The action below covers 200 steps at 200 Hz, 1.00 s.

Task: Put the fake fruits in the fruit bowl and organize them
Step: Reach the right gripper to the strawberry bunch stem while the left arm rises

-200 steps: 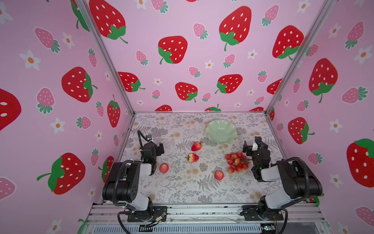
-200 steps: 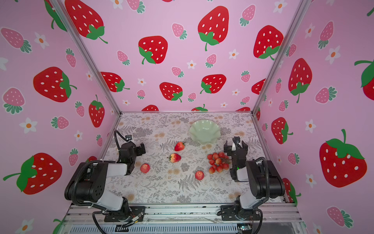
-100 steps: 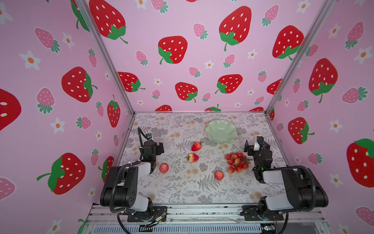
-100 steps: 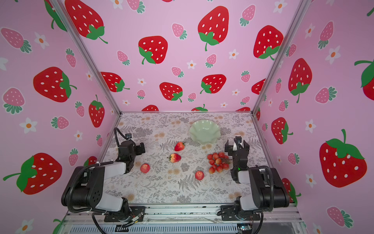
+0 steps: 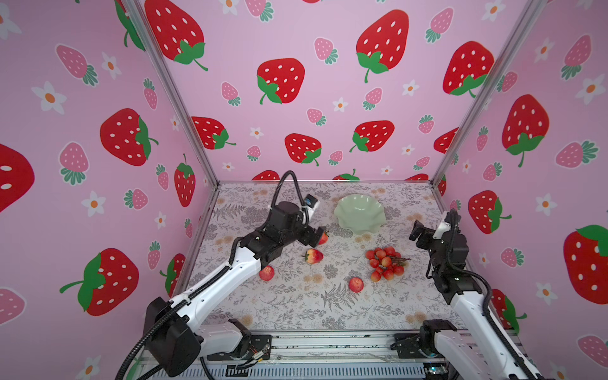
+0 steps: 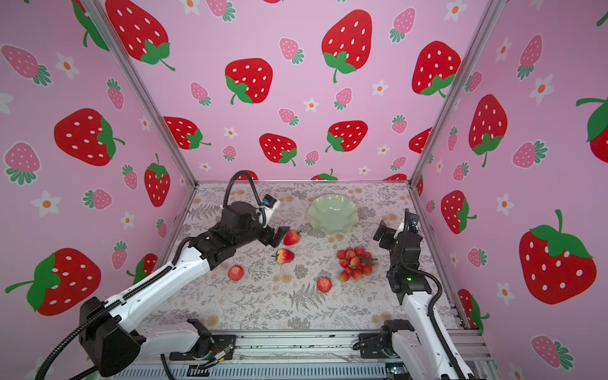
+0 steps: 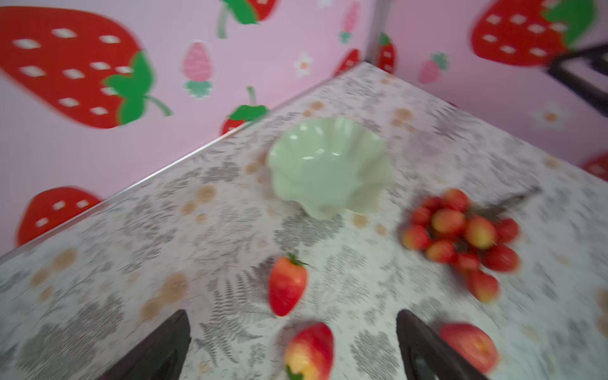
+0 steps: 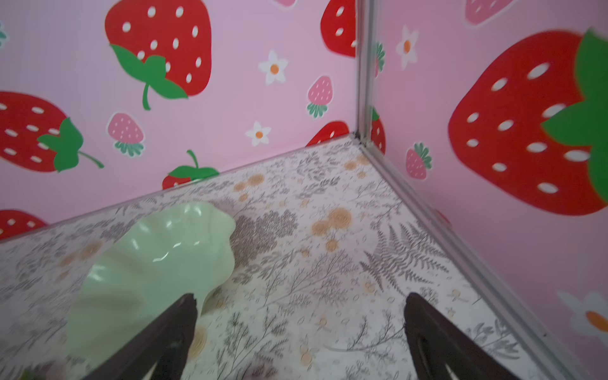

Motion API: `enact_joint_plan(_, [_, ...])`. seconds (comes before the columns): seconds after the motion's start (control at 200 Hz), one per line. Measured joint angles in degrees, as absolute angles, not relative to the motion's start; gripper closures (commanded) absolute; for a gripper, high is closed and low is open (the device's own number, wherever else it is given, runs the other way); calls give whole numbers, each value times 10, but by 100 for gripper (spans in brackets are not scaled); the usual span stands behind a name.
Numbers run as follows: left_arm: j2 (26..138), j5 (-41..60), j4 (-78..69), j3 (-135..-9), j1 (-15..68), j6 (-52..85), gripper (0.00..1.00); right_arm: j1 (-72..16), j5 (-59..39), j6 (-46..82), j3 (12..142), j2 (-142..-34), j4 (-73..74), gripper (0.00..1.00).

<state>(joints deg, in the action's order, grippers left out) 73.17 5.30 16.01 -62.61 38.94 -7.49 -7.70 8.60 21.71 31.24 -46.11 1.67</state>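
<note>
Fruit bowl point(image 5: 359, 214) was empty; all fake fruits point(image 5: 385, 263) lay on the tabletop point(image 5: 296, 306). Left end effector point(image 6: 279, 236), spread, moved high above the tabletop; right end effector point(image 5: 417, 232) spread, empty.

pale worktop point(image 5: 296, 309) printed with grey ferns and tan blossoms. boxed in on three sides by pink walls point(image 5: 329, 33) patterned with flat strawberries and white flowers, joined by metal corner posts point(image 5: 175, 98). slotted metal rail point(image 5: 329, 343) along the near edge.

Pink strawberry-print walls point(image 5: 230, 49) enclose a grey floral tabletop point(image 5: 296, 312) with aluminium corner posts point(image 5: 176, 105)
</note>
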Motion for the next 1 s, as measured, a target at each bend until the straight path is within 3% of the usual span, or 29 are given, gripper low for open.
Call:
enact_joint_plan(0.09, [743, 132, 203, -617, 439, -104, 1, -77, 11, 254, 327, -461, -62, 3])
enact_joint_plan(0.265, [759, 200, 229, -585, 441, -133, 1, -77, -82, 318, 350, -462, -196, 8])
enact_joint_plan(0.395, [763, 211, 241, -585, 441, -146, 1, -77, -101, 339, 352, -461, -242, 15])
enact_joint_plan(0.57, [763, 215, 243, -585, 441, -151, 1, -77, -124, 353, 327, -473, -245, 36])
enact_joint_plan(0.77, [763, 214, 244, -585, 442, -152, 1, -77, -120, 343, 324, -514, -246, 40])
enact_joint_plan(0.906, [763, 214, 244, -585, 442, -152, 1, -76, -118, 332, 324, -534, -235, 55])
enact_joint_plan(1.001, [764, 210, 245, -585, 442, -152, 1, -74, -119, 329, 324, -555, -227, 59])
